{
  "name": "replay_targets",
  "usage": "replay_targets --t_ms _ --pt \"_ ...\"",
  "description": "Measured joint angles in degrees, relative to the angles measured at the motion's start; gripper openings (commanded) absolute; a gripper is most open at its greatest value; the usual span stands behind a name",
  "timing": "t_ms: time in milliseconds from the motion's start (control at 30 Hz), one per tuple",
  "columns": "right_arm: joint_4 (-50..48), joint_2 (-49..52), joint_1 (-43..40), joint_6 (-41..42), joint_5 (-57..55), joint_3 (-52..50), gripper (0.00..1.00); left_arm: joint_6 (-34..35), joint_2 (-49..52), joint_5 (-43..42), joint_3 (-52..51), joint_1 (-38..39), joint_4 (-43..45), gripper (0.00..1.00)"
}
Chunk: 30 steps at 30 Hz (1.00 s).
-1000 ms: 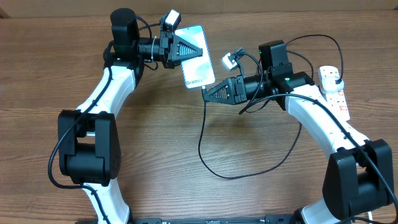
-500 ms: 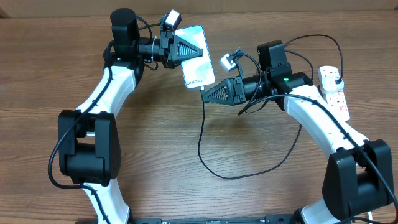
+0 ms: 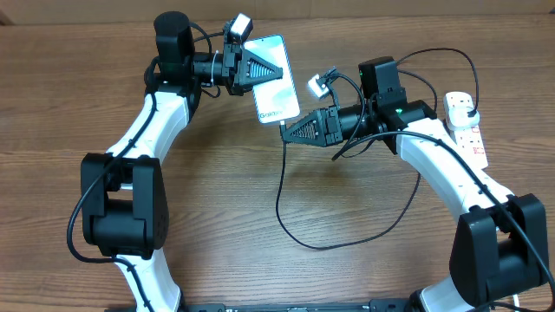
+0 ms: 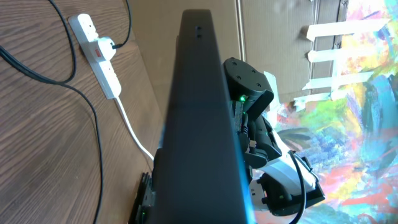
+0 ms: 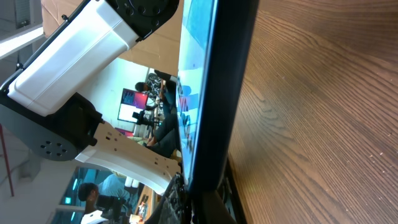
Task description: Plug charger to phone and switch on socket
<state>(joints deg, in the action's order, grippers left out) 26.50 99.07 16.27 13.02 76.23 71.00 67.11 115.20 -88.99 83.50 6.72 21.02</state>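
Our left fingers (image 3: pixel 264 62) pinch the phone (image 3: pixel 279 100), right fingers (image 3: pixel 301 130) the charger (image 3: pixel 277 199) tip; we should square it with the phone's near end.

A brown wooden counter (image 3: pixel 347 277) with long grain fills the overhead view under even light. From the left wrist view, a plain tan panel (image 4: pixel 273 37) stands beyond it, and beside that a bright many-coloured painting (image 4: pixel 367 99) (strips of white tape (image 4: pixel 336 30) sit at its upper edge).
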Motion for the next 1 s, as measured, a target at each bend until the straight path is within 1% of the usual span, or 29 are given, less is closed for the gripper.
replay_targets --t_ms 400,1000 --pt "-0.2 0.0 0.0 0.0 0.0 0.0 0.04 -0.2 0.0 0.0 0.0 0.4 0.0 0.05" --pt "-4.0 0.0 0.0 2.3 0.0 -0.3 0.04 -0.2 0.0 0.2 0.0 0.4 0.0 0.04"
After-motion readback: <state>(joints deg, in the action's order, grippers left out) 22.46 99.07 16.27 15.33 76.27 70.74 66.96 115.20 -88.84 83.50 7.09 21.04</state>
